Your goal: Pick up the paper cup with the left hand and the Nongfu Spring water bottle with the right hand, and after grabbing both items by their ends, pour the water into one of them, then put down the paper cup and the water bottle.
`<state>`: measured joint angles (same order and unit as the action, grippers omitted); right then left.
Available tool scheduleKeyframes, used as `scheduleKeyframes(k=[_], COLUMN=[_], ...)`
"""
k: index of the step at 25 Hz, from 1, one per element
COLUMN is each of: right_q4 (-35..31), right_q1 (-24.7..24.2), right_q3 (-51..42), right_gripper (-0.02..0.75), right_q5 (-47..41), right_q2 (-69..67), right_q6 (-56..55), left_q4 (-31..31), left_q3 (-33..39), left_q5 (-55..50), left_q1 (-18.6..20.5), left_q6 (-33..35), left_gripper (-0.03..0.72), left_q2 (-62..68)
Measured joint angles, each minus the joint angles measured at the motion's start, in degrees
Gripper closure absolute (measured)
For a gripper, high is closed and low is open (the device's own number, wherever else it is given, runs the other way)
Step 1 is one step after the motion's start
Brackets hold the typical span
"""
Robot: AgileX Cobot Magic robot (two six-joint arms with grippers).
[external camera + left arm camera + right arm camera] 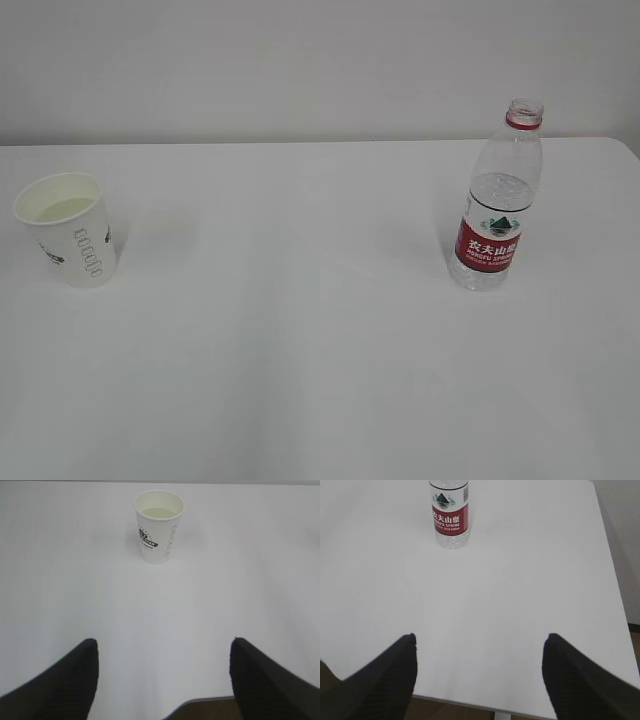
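Black left hand and right hand are hanging released, grasping nothing, over white table under pale wall. Paper cup is standing upright at 12 o'clock from left hand, mouth up. Nongfu Spring water bottle is standing upright, uncapped, at 11 o'clock from right hand.

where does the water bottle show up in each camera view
Exterior view: the Nongfu Spring water bottle stands upright right of centre, uncapped.
Left wrist view: not in it; only the paper cup shows, top centre.
Right wrist view: top edge, left of centre, upper part cropped, ahead of the open right hand.
Shared landmark: the white table.
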<state>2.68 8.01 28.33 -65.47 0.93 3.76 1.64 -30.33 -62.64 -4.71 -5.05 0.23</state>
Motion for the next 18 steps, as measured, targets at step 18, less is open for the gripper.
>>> scheduleKeyframes(k=[18], right_q4=[0.00], right_q1=[0.00], right_q3=[0.00], right_gripper=[0.147], right_q5=[0.00], right_q2=[0.00], right_q6=[0.00], left_q4=[0.00], left_q3=[0.00], left_q5=[0.00], left_q1=[0.00], left_q6=[0.00], left_gripper=[0.101], left_q2=[0.00])
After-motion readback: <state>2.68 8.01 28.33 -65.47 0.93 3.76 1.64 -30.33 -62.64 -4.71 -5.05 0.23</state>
